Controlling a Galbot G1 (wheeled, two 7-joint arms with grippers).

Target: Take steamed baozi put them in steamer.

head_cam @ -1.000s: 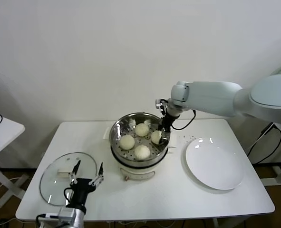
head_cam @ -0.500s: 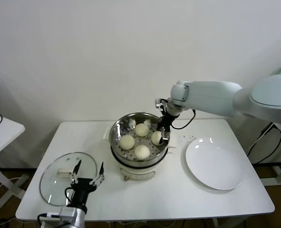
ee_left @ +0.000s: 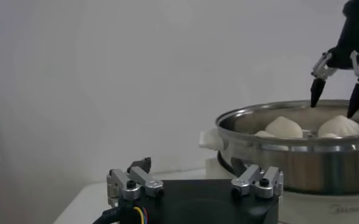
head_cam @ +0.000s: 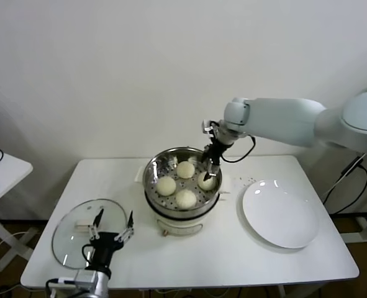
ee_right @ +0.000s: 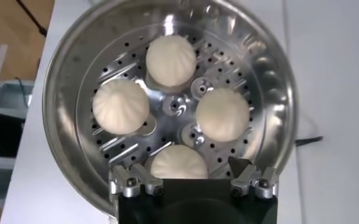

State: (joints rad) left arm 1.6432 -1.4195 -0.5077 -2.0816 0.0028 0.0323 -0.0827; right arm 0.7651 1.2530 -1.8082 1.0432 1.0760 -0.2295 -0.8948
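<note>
The steamer [head_cam: 151, 169] stands mid-table, a shiny perforated basket on a white base. Several steamed baozi lie inside it, among them one at the back [head_cam: 185, 169], one at the left [head_cam: 166, 185] and one at the front [head_cam: 185, 198]. My right gripper [head_cam: 209, 170] hangs open just above the right-hand baozi [head_cam: 206, 181], holding nothing. The right wrist view looks straight down on the buns [ee_right: 170, 59] [ee_right: 120, 105] [ee_right: 222, 114], with the right gripper [ee_right: 182, 173] spread over the nearest baozi [ee_right: 179, 161]. My left gripper [head_cam: 113, 226] waits open at the table's front left.
A flat glass lid [head_cam: 77, 239] lies front left, beside the left gripper. A white plate [head_cam: 279, 214] sits to the right of the steamer. A small side table [head_cam: 0, 167] stands off to the left. The left wrist view shows the steamer wall [ee_left: 301, 161] and the right gripper [ee_left: 334, 103].
My right gripper has opened, let go of the right-hand baozi in the steamer, and risen a little above it. The left arm has barely moved.
</note>
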